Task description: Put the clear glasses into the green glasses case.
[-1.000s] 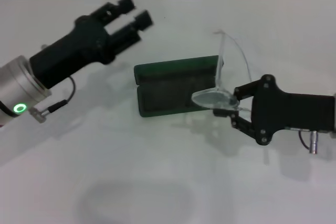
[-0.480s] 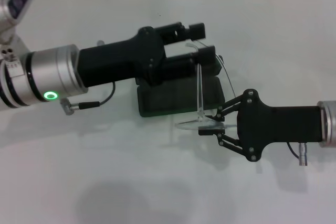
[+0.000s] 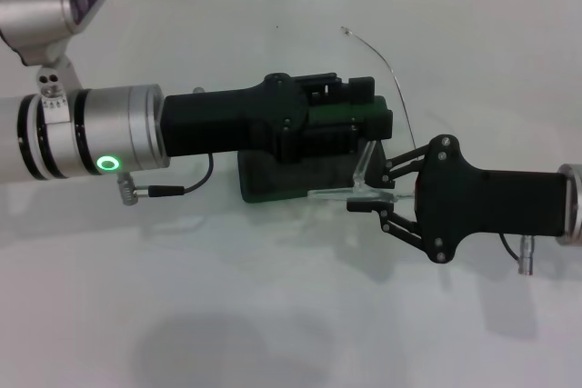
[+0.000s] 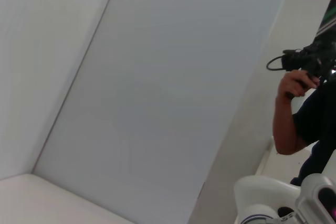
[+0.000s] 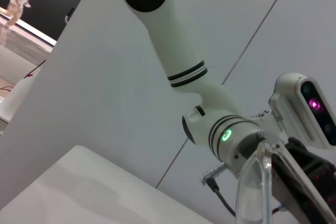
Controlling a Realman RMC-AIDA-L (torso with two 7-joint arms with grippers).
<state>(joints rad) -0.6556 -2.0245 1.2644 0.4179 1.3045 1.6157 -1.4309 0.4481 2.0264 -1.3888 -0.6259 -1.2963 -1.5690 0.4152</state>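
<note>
While the right gripper [image 3: 368, 203], right of centre in the head view, has its fingers pinched on the lens edge of the clear glasses [image 3: 356, 190], the frame hangs at the lower right corner of the green glasses case [image 3: 273, 179], touching its rim or above it; which, I cannot tell. One temple arm sweeps up and away toward the upper middle of the frame, so the glasses stand tilted and partly unfolded, their length not yet in line with the case, whose long axis runs across the picture. The case lies just left of the right fingertips, open, with its dark inside showing below the left arm. The left gripper [image 3: 341, 111] reaches in from the left and covers the upper part of the case at centre; its fingers are partly open. The right arm holds the glasses and is nearest the opening, so the placing likely falls to it, once the frame is turned lengthwise.
</note>
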